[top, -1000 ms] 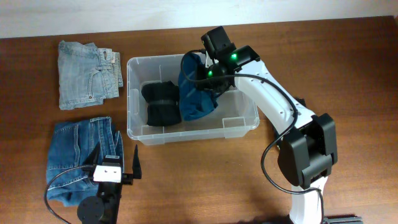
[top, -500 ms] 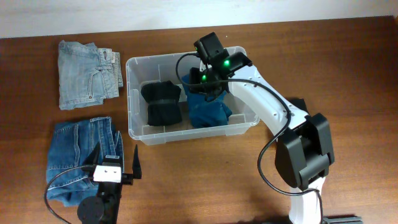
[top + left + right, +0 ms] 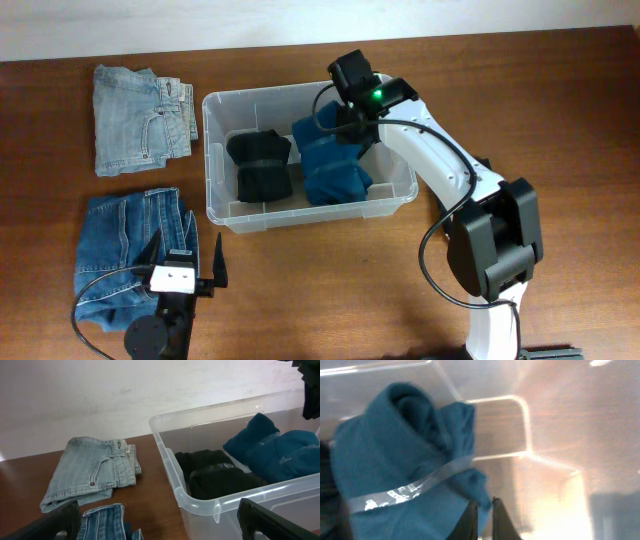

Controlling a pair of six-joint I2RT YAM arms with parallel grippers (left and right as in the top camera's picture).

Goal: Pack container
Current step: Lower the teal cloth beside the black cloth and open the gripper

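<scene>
The container, a clear plastic bin, stands mid-table. It holds a folded black garment on the left and a teal garment on the right. My right gripper is low over the bin's back right part. In the right wrist view its fingers are nearly closed and hold nothing, just beside the teal garment. My left gripper is open and empty at the front left. It also shows in the left wrist view, facing the bin's rim.
Folded light-blue jeans lie at the back left, also in the left wrist view. Darker blue jeans lie at the front left, under the left gripper. The right arm reaches over the bin's right end.
The teal garment hung bunched from my right gripper and now lies lowered into the bin beside the black one. The right gripper swung left, then back right. The left arm stayed still.
</scene>
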